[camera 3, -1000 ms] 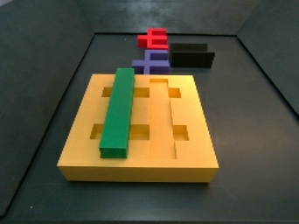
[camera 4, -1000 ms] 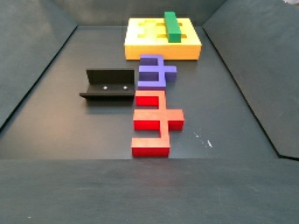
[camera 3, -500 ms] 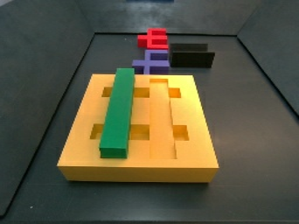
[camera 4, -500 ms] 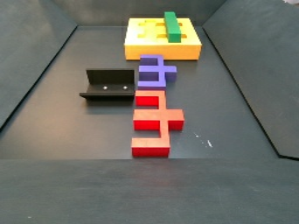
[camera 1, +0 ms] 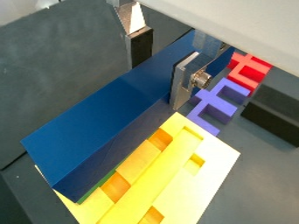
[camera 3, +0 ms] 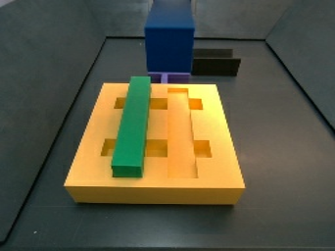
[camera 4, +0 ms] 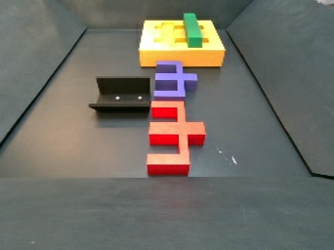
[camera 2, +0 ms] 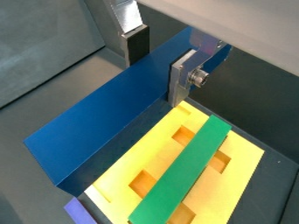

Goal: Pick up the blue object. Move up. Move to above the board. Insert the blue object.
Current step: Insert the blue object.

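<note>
- The pincer (camera 1: 162, 59) has its silver fingers (camera 2: 184, 77) clamped on the two long flanks of the blue object (camera 1: 111, 118), gripping near the middle.
- In both wrist views the bar's long axis runs out both ways from the fingers.
- In a side view the blue object (camera 3: 170, 41) hangs end-on above the board's (camera 3: 210, 181) far edge, clear of it.
- The green bar (camera 3: 132, 124) lies lengthwise in a groove.
- The purple block (camera 4: 171, 79), red pieces (camera 4: 171, 140) and fixture (camera 4: 123, 95) sit on the floor.
</note>
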